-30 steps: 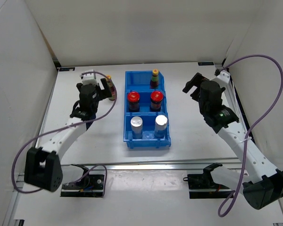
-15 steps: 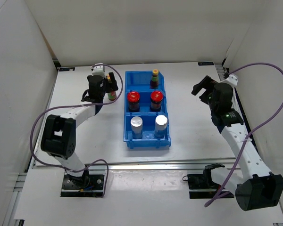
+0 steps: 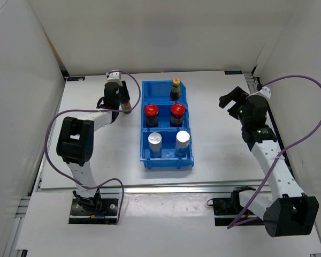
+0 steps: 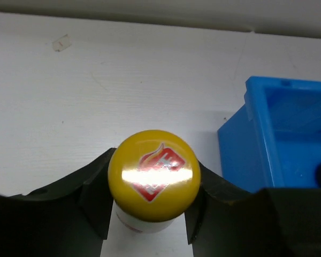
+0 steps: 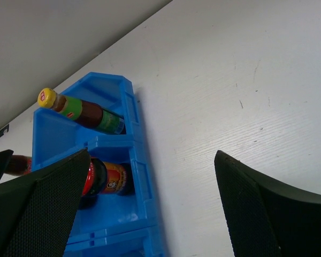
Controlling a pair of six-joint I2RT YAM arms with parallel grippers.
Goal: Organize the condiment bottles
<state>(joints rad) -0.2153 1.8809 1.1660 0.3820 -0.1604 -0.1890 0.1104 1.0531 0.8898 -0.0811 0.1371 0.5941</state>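
White walls close in a white table point(image 3: 214, 155) on three sides. One slim dark sauce bottle point(image 4: 153, 174) stands toward the far edge of the table, just left of the far left corner of the blue bin point(image 3: 140, 126). Its round yellow cap carries a red flame-shaped mark with pale letters, too blurred to read. A white part shows below the cap. The left gripper point(image 3: 122, 98) is clamped on this bottle, and its black fingers point(image 4: 93, 195) lie against both sides under the cap. The bottle's foot still touches the table.

The bin has three compartments in a row. At the right side of the far one is a second slim bottle point(image 5: 80, 112), with a yellow cap, a green neck band and a dark body. The middle compartment holds two squat dark jars with red lids, a left jar point(image 3: 151, 113) and a right jar point(image 3: 177, 112). One shows a yellow and red label, its writing too small to read. The near compartment holds a left silver cylinder point(image 3: 155, 142) and a right silver cylinder point(image 3: 182, 139).

The right gripper point(image 3: 230, 97) hangs near the right edge of the table, well apart from the bin, with its fingers spread wide.
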